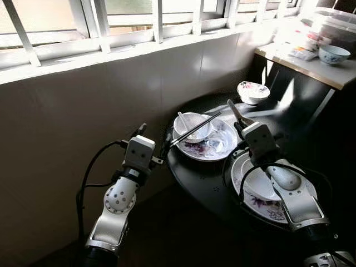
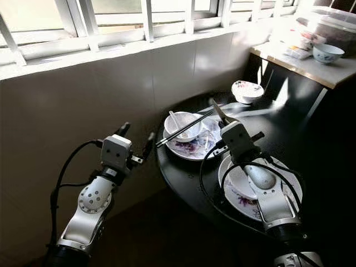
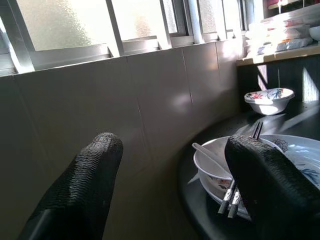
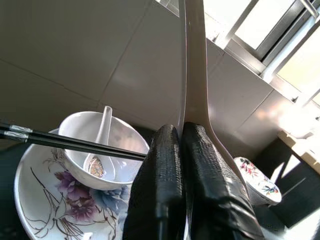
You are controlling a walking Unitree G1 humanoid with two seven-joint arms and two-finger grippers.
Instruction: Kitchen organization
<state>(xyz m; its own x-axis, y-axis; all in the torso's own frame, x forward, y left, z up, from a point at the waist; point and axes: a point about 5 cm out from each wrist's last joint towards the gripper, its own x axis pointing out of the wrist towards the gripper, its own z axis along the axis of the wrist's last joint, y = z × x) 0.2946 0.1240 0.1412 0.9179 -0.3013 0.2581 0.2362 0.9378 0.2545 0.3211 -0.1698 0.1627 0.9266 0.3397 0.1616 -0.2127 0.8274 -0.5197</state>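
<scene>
The left hand is spread, holding nothing, at the edge of the round black desk. Just beyond it, chopsticks rest across a white bowl on a floral plate. The right hand, pressed together, pinches a spoon handle beside that plate.

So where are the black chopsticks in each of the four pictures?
Left eye view: chopsticks lie across the white bowl, middle of the picture.
Right eye view: chopsticks across that bowl, just left of middle.
Left wrist view: chopsticks slant over the bowl's rim, lower right.
Right wrist view: chopsticks cross the bowl, at left.
Shared landmark: the white spoon in that bowl.
</scene>
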